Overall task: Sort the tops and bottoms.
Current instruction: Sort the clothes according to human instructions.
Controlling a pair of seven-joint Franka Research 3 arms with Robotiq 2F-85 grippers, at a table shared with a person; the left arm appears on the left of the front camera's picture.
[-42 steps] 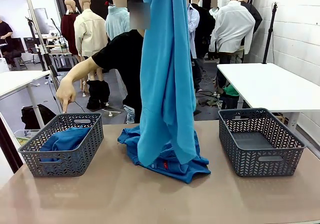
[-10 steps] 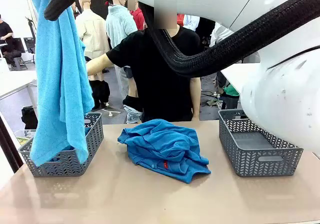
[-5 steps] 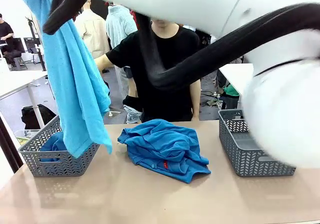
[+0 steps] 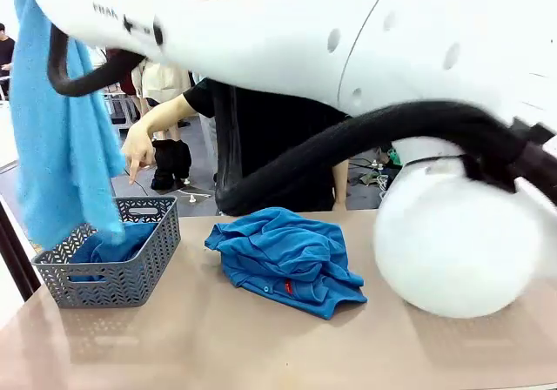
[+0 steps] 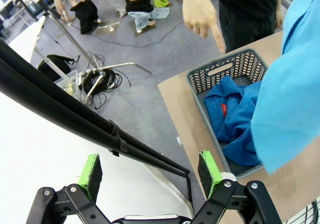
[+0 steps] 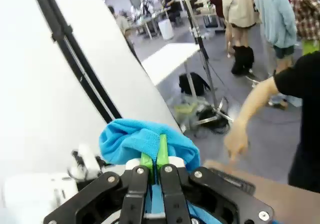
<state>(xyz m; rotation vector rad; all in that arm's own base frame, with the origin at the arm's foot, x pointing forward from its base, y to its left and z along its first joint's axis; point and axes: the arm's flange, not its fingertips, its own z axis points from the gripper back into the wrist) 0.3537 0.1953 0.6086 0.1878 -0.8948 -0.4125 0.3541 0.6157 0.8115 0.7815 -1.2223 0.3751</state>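
Right, I am holding the turquoise top in the right gripper, whose green pads are pressed tight together on a bunched fold of the cloth. The right arm is reaching across the whole table to the left side. The top is hanging over the left basket, where the person's hand is pointing down at the far rim. A darker blue garment is lying in that basket already, so I am reading this as the bin for tops and the step as the drop.

To do it well, I am planning to bring the pinch over the middle of the basket first. The cloth is hanging toward the basket's outer, left side, and part of the hem looks to be outside the rim. Then I am wanting a slow descent so the fabric pools inside, and only then a release. Letting go high risks a sleeve draping over the wall.

The top's long axis is running straight up and down, gathered end up at the pads and loose hem pointing down at the basket. The left gripper is hovering with its jaws spread wide and nothing between them, looking down past the table's edge. The pile of royal blue tops is waiting mid-table.
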